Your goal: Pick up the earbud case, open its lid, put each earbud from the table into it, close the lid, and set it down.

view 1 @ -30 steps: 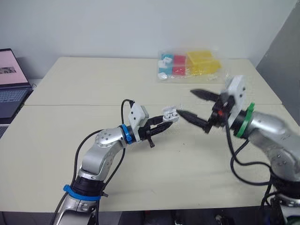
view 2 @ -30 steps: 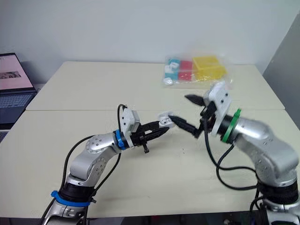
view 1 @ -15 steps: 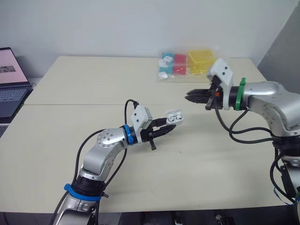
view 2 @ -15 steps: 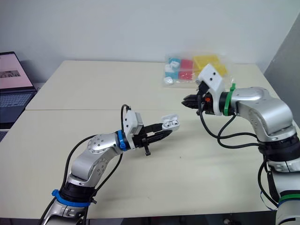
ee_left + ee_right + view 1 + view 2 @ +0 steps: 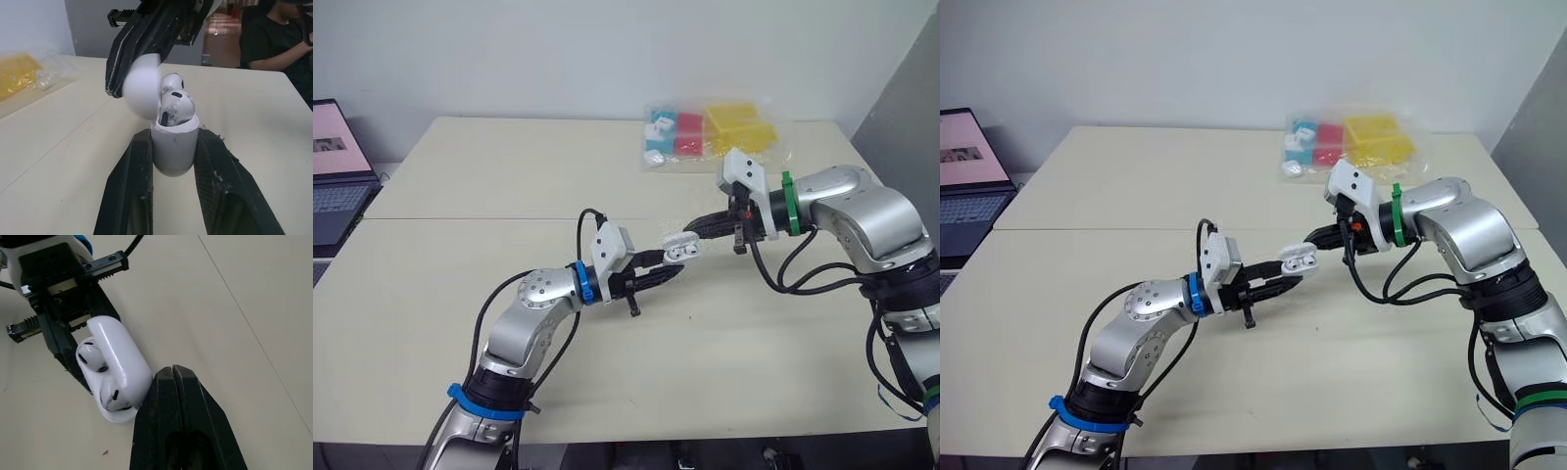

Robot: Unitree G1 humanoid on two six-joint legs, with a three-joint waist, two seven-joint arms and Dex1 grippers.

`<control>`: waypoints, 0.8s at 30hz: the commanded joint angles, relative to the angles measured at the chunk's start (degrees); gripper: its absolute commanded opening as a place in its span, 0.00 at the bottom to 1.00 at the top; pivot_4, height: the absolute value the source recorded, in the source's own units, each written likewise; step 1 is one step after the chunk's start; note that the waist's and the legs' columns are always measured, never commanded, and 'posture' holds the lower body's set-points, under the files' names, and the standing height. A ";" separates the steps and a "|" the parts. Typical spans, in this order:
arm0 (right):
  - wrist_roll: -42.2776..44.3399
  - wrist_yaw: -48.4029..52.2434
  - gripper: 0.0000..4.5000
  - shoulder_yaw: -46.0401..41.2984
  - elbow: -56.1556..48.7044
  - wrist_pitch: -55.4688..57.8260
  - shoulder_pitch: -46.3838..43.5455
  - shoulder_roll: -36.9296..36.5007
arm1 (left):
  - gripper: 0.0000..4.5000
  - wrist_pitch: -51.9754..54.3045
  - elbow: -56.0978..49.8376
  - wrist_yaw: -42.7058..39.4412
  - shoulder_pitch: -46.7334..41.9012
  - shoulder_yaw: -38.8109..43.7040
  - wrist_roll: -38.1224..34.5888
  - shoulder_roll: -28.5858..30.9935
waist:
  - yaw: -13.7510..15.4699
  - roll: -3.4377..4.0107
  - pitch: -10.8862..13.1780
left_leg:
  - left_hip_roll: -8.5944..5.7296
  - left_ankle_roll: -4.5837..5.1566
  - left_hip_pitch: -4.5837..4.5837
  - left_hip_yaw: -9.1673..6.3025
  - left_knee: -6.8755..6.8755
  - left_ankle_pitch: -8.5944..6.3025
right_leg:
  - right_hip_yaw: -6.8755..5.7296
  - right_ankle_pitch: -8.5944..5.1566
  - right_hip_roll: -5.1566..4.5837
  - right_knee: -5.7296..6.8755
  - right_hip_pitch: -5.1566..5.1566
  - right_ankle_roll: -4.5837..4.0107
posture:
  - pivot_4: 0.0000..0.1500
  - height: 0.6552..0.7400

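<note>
Left wrist view has the left gripper (image 5: 173,139) clamped on the case (image 5: 173,157), held above the middle of the desk (image 5: 460,196), with both earbuds (image 5: 174,100) inside and the lid (image 5: 141,87) half open. With fingers pressed together, the right gripper (image 5: 172,374) touches the lid. An off-centre push could twist the case from the grip, or jam the lid on a proud earbud.

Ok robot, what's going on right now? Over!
Left gripper shut on the earbud case. Lid open, both earbuds seated inside. Right gripper shut, tips at the lid. Nothing in the way.
</note>
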 commanded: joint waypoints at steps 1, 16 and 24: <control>0.75 2.20 0.00 -2.00 -3.10 -0.18 -0.49 -0.65 | 0.17 -0.72 -2.86 -0.14 -0.65 -0.24 -0.31 0.00 | 0.00 0.00 0.00 | 0.00 0.00 0.00 -0.01 0.00 0.00 | -0.01 0.00 0.00 0.01 0.00 0.00 | 1.00 0.95; -0.74 1.67 0.00 -3.28 -8.55 -2.40 4.07 -0.55 | 0.17 0.65 -2.58 0.16 -0.91 0.68 -0.71 -0.29 | -0.04 0.00 0.00 | 0.00 0.00 0.03 0.00 0.02 0.00 | -0.01 -0.01 0.00 0.04 0.01 0.01 | 1.00 0.95; -6.75 -2.66 0.00 -4.48 -9.89 -9.19 5.62 -0.16 | 0.17 0.65 -2.66 0.17 -0.79 0.69 -0.61 -0.21 | -0.02 0.00 0.00 | 0.00 0.00 0.02 0.00 0.04 0.00 | 0.01 -0.03 0.00 0.04 0.01 0.07 | 1.00 0.95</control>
